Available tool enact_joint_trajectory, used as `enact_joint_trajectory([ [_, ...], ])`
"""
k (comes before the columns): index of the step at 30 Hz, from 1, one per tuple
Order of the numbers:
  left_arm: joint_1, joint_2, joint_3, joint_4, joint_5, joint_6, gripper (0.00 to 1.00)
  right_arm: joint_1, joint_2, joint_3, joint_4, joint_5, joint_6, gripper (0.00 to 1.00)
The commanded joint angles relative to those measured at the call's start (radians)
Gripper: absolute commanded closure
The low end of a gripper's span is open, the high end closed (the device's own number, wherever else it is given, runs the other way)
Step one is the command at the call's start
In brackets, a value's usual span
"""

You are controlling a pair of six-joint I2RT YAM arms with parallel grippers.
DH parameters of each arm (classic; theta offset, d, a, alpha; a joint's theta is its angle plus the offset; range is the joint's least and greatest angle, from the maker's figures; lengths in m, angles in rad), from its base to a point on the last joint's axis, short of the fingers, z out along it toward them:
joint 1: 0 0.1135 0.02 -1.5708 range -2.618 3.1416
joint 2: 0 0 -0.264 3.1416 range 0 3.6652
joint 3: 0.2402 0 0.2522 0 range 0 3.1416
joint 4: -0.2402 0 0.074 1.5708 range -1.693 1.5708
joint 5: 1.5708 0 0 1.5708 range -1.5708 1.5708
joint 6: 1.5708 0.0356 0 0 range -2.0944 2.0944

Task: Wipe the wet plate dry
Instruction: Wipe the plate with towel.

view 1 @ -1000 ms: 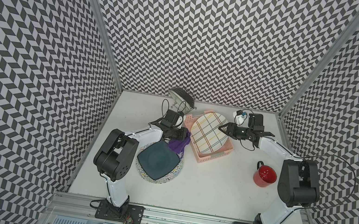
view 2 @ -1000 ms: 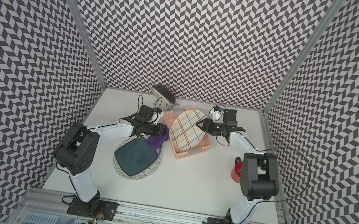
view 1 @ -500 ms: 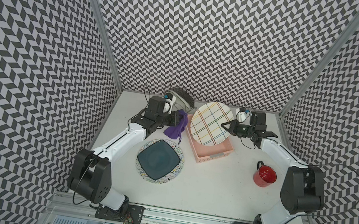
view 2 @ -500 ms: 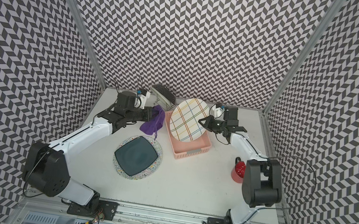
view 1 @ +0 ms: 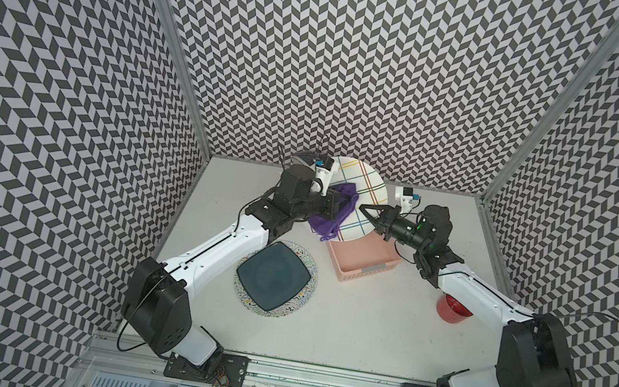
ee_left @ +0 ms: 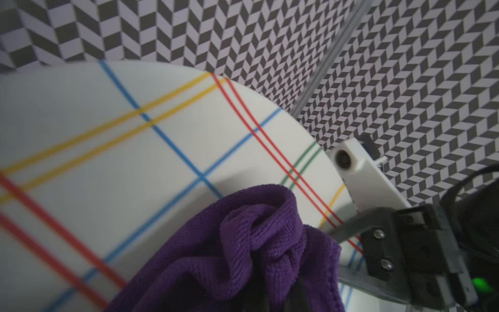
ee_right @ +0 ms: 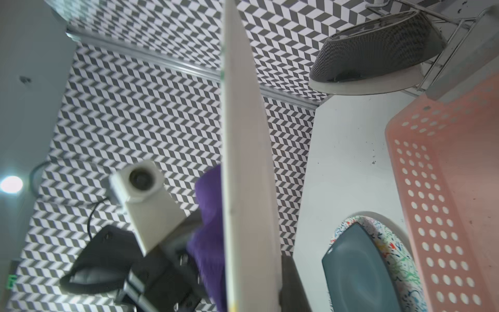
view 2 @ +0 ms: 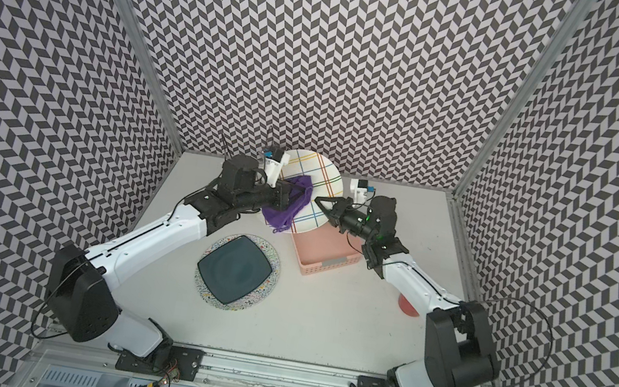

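Note:
The plate (view 1: pixel 366 180) (view 2: pixel 322 171), white with coloured crossing lines, is held tilted up on edge over the pink basket. My right gripper (view 1: pixel 368 217) (view 2: pixel 323 210) is shut on its right rim; the right wrist view shows the plate (ee_right: pixel 248 162) edge-on between the fingers (ee_right: pixel 293 283). My left gripper (view 1: pixel 339 204) (view 2: pixel 294 196) is shut on a bunched purple cloth (view 1: pixel 331 217) (view 2: pixel 287 212). The cloth (ee_left: pixel 243 243) (ee_right: pixel 209 216) lies against the plate's patterned face (ee_left: pixel 135 162) and hides the left fingers. Wetness cannot be made out.
The pink perforated basket (view 1: pixel 368 265) (view 2: pixel 330 263) sits below the plate. A dark teal square plate (view 1: pixel 273 275) (view 2: pixel 235 269) lies on a speckled round one at centre left. A red mug (view 1: pixel 451 309) stands under the right forearm. A dark bowl (ee_right: pixel 378 48) sits in a rack at the back.
The right gripper has closed on the plate and lifted it out of the basket toward the back. The left arm has carried the cloth up from beside the square plate onto the plate's face.

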Motion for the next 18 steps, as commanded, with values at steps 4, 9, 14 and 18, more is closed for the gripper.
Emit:
enact_joint_trajectory([
  [4,-0.043,0.023,-0.004,-0.066,-0.011,0.033,1.0,0.008,-0.029,0.195,0.418,0.056,0.191,1.0],
  [9,0.146,-0.004,-0.045,-0.075,0.007,-0.013,1.0,0.006,-0.092,0.142,0.391,0.077,0.151,1.0],
  [14,0.05,0.035,0.005,-0.12,0.01,0.068,1.0,0.041,-0.119,0.175,0.299,0.057,0.052,1.0],
  [18,0.099,0.026,-0.039,-0.078,0.017,-0.008,1.0,0.047,-0.135,0.224,0.313,0.064,0.003,1.0],
])
